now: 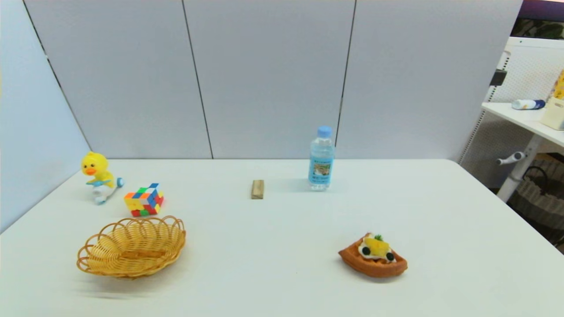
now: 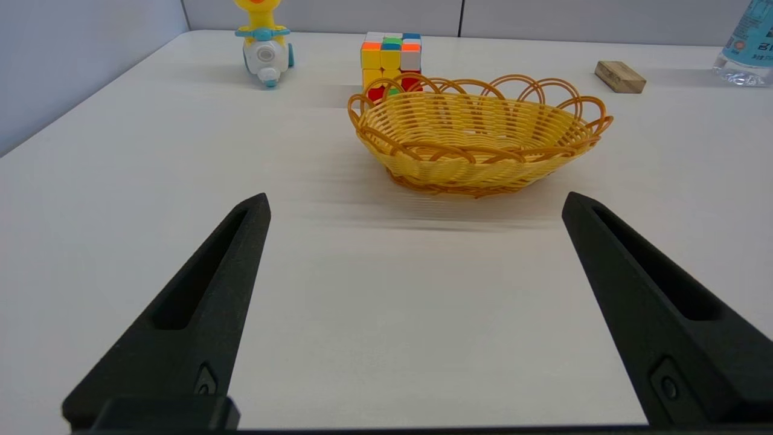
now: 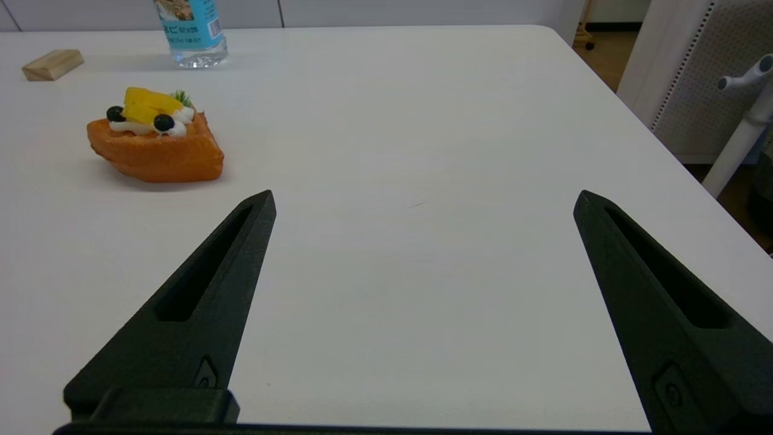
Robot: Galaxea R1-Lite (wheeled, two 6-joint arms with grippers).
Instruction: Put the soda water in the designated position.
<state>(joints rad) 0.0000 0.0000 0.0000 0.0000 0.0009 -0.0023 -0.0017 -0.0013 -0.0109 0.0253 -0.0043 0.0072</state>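
While the soda water [image 1: 321,158] stands upright far off, my left gripper [image 2: 415,202] and right gripper [image 3: 424,199] hang spread — empty; both near.

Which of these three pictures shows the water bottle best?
The head view: the soda water stands there whole, cap to base, beside the wooden block. The left wrist view catches only its lower corner; the right wrist view shows label and base, not the cap.
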